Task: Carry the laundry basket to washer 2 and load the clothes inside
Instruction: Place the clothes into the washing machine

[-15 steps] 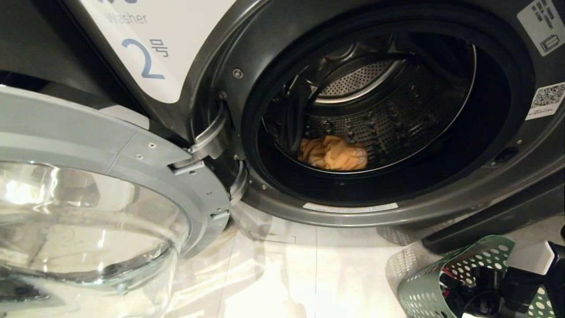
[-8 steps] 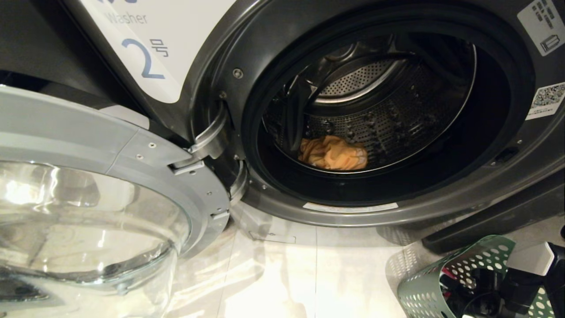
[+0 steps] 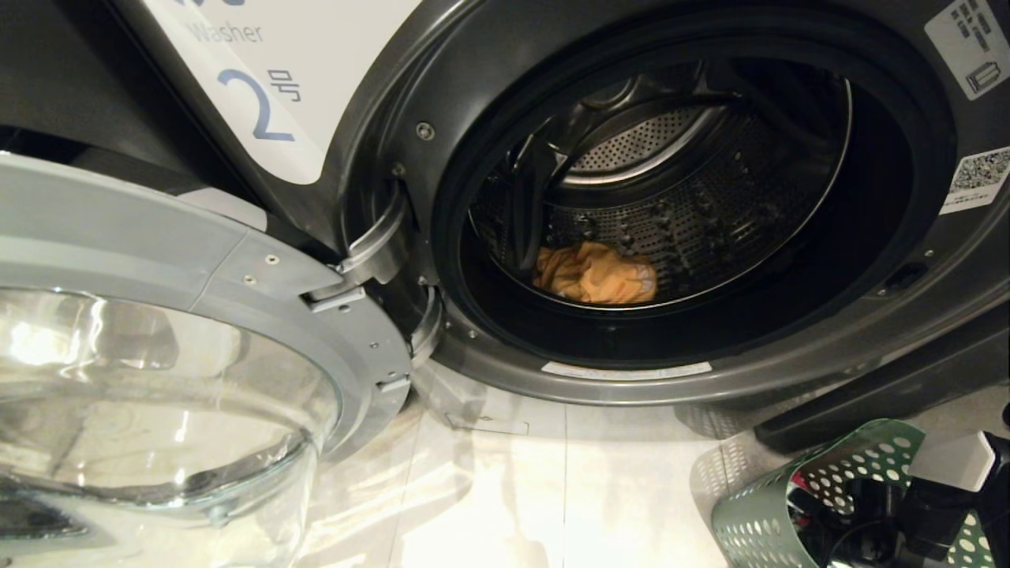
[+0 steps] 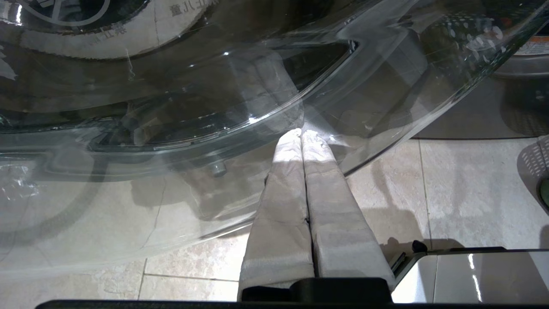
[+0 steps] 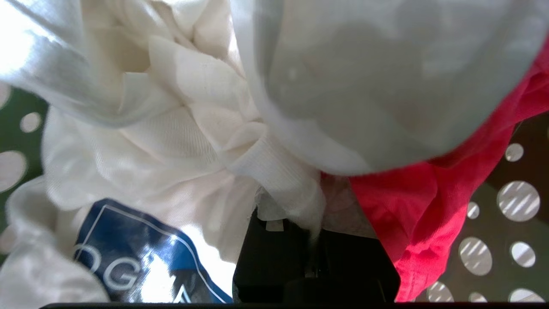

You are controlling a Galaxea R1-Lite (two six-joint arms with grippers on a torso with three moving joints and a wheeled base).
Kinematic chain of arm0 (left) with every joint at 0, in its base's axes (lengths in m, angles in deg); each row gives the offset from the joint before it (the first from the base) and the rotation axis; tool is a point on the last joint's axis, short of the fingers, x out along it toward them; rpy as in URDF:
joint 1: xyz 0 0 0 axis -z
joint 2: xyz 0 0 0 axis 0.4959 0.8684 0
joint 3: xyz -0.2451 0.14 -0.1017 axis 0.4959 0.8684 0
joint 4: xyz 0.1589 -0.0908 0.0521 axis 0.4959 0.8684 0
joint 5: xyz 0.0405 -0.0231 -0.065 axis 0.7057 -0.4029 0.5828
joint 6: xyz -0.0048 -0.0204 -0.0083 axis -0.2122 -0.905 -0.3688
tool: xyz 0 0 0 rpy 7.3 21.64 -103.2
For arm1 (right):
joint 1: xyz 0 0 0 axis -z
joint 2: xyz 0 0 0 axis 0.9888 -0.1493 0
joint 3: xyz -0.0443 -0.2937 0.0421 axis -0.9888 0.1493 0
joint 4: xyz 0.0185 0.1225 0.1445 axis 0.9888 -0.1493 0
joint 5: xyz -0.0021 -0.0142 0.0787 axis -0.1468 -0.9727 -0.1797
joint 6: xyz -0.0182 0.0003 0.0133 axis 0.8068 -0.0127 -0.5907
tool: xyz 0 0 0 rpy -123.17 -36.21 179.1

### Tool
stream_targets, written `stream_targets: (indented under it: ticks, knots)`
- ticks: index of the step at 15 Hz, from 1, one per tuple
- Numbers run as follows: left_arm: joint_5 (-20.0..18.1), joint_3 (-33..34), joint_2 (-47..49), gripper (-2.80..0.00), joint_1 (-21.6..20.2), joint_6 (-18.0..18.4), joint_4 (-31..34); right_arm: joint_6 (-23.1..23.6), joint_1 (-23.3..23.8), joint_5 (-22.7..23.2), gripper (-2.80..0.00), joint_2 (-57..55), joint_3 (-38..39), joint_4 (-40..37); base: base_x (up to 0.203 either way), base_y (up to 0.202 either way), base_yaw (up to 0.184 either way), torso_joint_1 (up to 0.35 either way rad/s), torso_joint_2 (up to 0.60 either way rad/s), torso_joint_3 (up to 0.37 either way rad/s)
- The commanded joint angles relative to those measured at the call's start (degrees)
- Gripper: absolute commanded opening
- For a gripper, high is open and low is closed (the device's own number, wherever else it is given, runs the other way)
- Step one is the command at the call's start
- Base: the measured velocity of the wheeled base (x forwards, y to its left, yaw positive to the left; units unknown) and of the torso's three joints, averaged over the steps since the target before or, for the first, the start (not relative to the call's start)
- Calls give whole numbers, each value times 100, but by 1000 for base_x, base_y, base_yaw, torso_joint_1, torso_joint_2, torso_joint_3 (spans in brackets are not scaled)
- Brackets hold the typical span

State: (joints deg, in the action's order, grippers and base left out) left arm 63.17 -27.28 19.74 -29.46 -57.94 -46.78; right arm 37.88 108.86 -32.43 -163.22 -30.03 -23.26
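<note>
Washer 2 (image 3: 710,379) stands with its door swung open, and the blue "2" label (image 3: 256,102) is on its front. A yellow garment (image 3: 596,274) lies in the drum. The green laundry basket (image 3: 757,528) sits on the floor at the lower right, with my right arm (image 3: 939,505) reaching down into it. Inside the basket, my right gripper (image 5: 296,201) is shut on a bunched fold of the white shirt (image 5: 171,141) with a blue print. The red garment (image 5: 420,201) lies right beside it. My left gripper (image 4: 302,133) is shut and empty, parked under the door glass.
The open door (image 3: 158,237), with its bulging glass bowl (image 4: 171,107), fills the left side close to my left arm. Pale floor tiles (image 3: 552,489) lie between the door and the basket. The perforated basket wall (image 5: 536,171) closes in around my right gripper.
</note>
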Motion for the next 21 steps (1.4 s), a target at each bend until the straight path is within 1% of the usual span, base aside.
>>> stream_targets:
  ticks: [1, 3, 5, 9, 13, 15, 17, 21]
  knots:
    - [2, 0, -1, -280, 0, 0, -2, 35, 15, 16, -280, 174, 51, -75, 0, 0, 0, 0, 0, 0]
    - [2, 0, -1, -280, 0, 0, 7, 41, 36, 17, -280, 401, 144, -337, 0, 0, 0, 0, 0, 0]
    - [2, 0, -1, -280, 0, 0, 6, 55, 62, 18, -280, 886, 492, -748, 0, 0, 0, 0, 0, 0]
    - [2, 0, -1, -280, 0, 0, 3, 89, 260, 21, -280, 2419, 1370, -2365, 0, 0, 0, 0, 0, 0]
    - [2, 0, -1, -280, 0, 0, 5, 91, 604, 10, -280, 4115, 2353, -3882, 0, 0, 0, 0, 0, 0]
    - [2, 0, -1, -280, 0, 0, 7, 80, 859, 5, -280, 5021, 2688, -4663, 0, 0, 0, 0, 0, 0]
    - [2, 0, -1, -280, 0, 0, -2, 74, 1230, 5, -280, 5952, 2962, -5348, 0, 0, 0, 0, 0, 0]
    - [2, 0, -1, -280, 0, 0, -2, 63, 2056, -38, -280, 7812, 3526, -6217, 0, 0, 0, 0, 0, 0]
